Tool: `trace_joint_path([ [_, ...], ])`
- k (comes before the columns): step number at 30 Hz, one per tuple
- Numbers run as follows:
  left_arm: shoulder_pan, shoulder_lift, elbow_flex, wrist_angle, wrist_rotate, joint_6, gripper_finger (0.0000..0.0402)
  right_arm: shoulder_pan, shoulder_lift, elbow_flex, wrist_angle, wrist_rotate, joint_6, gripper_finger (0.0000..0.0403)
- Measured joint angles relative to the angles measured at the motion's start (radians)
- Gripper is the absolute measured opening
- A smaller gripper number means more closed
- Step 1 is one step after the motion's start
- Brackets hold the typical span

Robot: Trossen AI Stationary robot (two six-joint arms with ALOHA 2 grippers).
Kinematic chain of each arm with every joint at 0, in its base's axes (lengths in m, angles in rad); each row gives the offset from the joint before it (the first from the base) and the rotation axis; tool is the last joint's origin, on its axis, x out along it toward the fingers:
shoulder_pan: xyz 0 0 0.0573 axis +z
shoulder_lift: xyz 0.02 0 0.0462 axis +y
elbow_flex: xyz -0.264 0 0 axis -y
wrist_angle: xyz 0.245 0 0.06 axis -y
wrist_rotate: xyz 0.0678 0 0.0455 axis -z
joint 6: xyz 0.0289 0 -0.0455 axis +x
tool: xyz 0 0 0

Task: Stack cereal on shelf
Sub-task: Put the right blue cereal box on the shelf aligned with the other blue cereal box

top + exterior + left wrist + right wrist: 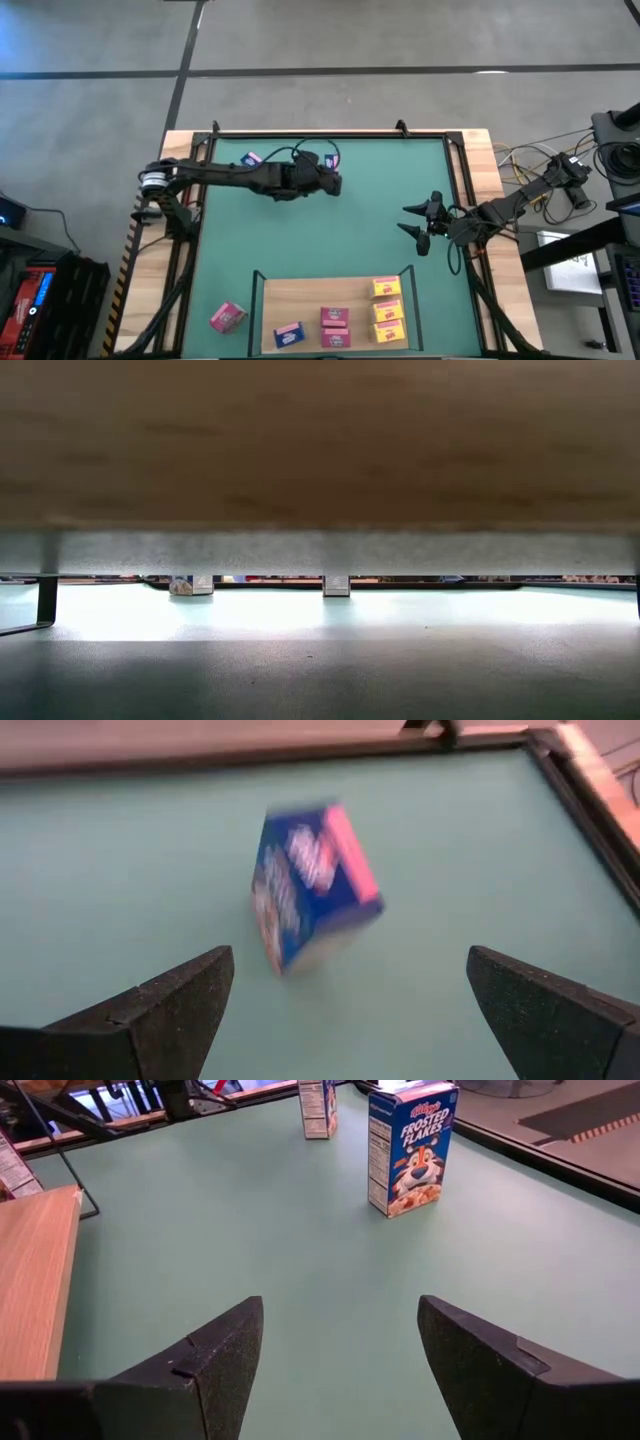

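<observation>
1. Right now I see my left gripper point(335, 172) near the mat's far edge, jaws wide apart, a blue cereal box point(312, 880) just ahead.
2. My right gripper point(415, 221) hovers over the mat point(380, 190), jaws apart.
3. 6 boxes sit on the shelf point(300, 300).

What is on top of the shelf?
Three yellow boxes in a column, two pink boxes beside them and one blue box. Whether anything lies beneath these boxes is hidden from above.
</observation>
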Motion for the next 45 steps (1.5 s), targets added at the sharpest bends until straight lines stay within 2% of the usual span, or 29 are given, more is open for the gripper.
trace_joint_path([
  [4,0.030,0.014,0.034,-0.012,-0.005,0.210,0.0384,0.000,0.000,0.000,0.000,0.000,0.000,0.0260],
  [6,0.051,0.036,0.044,-0.015,0.024,0.240,0.0384,0.000,0.000,0.000,0.000,0.000,0.000,0.0262],
  [12,0.152,0.127,0.143,-0.094,0.196,0.184,0.0384,0.000,0.000,0.000,0.000,0.000,0.000,0.0260],
  [16,0.187,0.207,0.248,-0.178,0.259,0.187,0.0384,0.000,0.000,0.000,0.000,0.000,0.000,0.0258],
  [26,0.212,0.428,0.594,-0.484,0.286,0.151,0.0384,0.000,0.000,0.000,0.000,0.000,0.000,0.0265],
  [32,0.222,0.548,0.756,-0.603,0.311,0.151,0.0384,0.000,0.000,0.000,0.000,0.000,0.000,0.0265],
  [38,0.224,0.579,0.783,-0.618,0.310,0.145,0.0366,0.000,0.000,0.000,0.000,0.000,0.000,0.0265],
  [45,0.224,0.579,0.776,-0.630,0.308,0.119,0.0295,0.000,0.000,0.000,0.000,0.000,0.000,0.0265],
])
